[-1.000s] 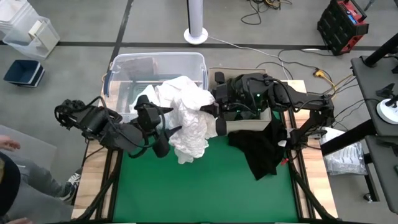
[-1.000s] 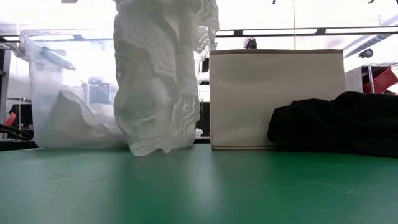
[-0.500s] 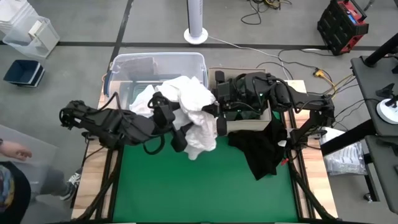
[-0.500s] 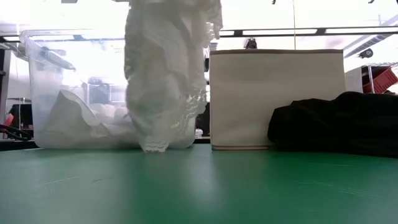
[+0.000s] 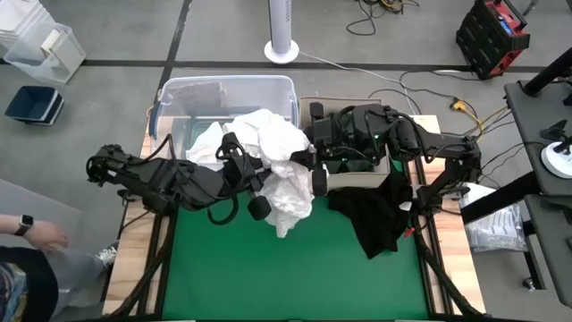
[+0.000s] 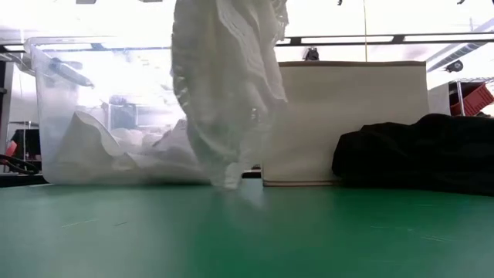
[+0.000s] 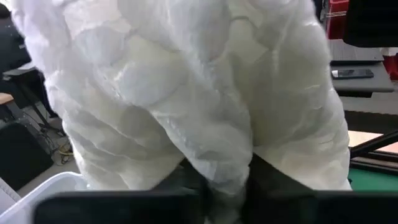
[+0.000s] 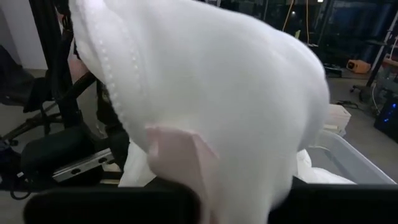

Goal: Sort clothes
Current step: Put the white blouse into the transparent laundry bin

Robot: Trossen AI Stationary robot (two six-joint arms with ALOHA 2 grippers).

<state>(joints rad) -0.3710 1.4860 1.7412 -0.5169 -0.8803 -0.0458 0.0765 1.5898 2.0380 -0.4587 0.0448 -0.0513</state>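
Note:
A white garment hangs between my two grippers over the far part of the green mat; in the low view the garment dangles in front of the clear bin. My left gripper is shut on its left side. My right gripper is shut on its top, by the beige box. More white clothes lie in the bin. A black garment lies on the mat's right side and leans on the box. My left gripper pinches a bunched fold of the white garment between its two fingers, coming level from the table's left. The cloth billows above and around the fingers. My right gripper holds the garment's upper part, which drapes over the fingers and hides the contact. The garment hangs slack, its lower end near the mat.
The clear bin stands at the far left and the beige box at the far right under my right arm. A person's hand shows off the table's left near corner. The near half of the mat is bare.
My left gripper has reached toward the table's middle, up to the hanging white garment, and taken hold of its side. The garment has swung toward the right, and its lower part has drawn narrower.

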